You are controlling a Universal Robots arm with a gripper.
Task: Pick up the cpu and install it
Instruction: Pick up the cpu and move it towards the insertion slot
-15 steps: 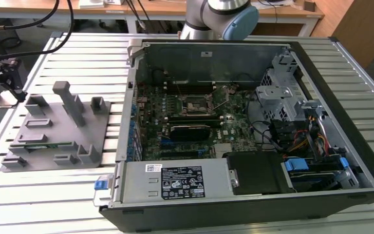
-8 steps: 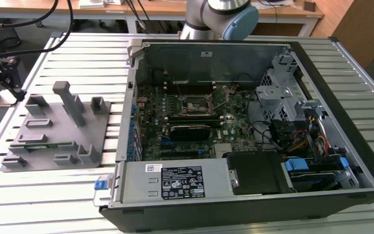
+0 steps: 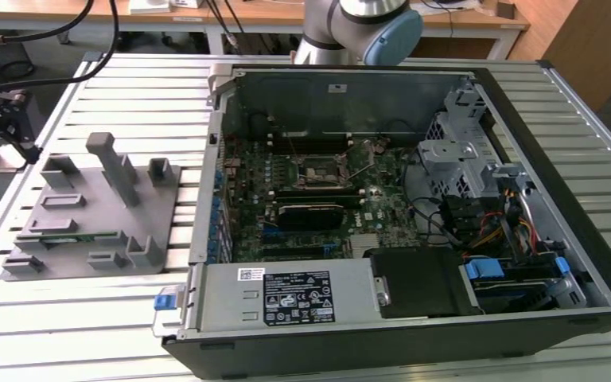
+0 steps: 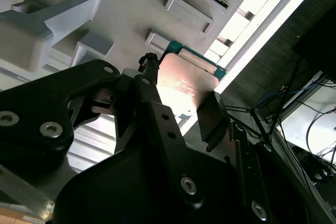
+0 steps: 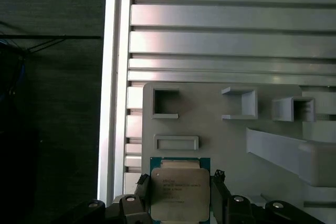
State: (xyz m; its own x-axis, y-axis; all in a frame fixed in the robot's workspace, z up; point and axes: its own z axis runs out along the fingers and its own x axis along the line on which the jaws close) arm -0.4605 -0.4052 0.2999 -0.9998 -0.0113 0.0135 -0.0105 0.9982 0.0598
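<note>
- Near the tabletop's (image 5: 220,24) outer edge, in the first wrist view, my gripper (image 5: 180,178) is closed on the cpu (image 5: 180,195). One finger presses on each of two opposite sides, and the metal top faces the camera. The grey fixture tray (image 5: 210,124) lies just beyond it, with dark floor past the tabletop's edge.
- In the second wrist view, the cpu (image 4: 185,81) sits clamped in my gripper (image 4: 181,88). The fixture tray (image 4: 131,3) is behind it. I judge the chip to be lifted clear of the tray, not resting in a pocket.
- In the exterior view, the fixture tray (image 3: 93,208) lies near the tabletop's (image 3: 93,318) edge on the exterior view's left. The open computer case (image 3: 337,99) fills the middle and the right. The socket (image 3: 317,169) sits on the motherboard deep inside that case. So the cpu is in my grip on the tray side, well apart from the socket, which lies toward the exterior view's right beyond the case wall.
</note>
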